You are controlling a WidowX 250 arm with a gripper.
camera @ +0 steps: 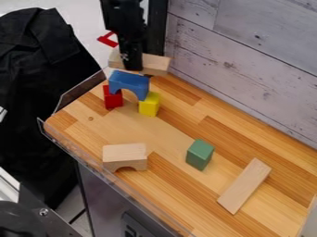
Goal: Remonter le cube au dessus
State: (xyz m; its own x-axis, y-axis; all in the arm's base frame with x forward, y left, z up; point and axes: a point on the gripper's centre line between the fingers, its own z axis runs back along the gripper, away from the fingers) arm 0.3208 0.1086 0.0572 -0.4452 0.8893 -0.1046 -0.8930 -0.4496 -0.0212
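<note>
At the upper left, the gripper [132, 65] hangs over the far end of the table, shut on the middle of a long light wooden block [156, 64]. The block is roughly level, behind and slightly above a blue arch [129, 82]. The arch bridges a red block [112, 98] on the left and a yellow cube [149, 104] on the right. A green block [200, 154] stands by itself right of the centre.
A wooden arch block [125, 156] sits near the table's left front edge, and a flat wooden plank [244, 185] lies at the right. A clear rim [93, 162] borders the left side; a whitewashed plank wall [254, 65] runs along the back right.
</note>
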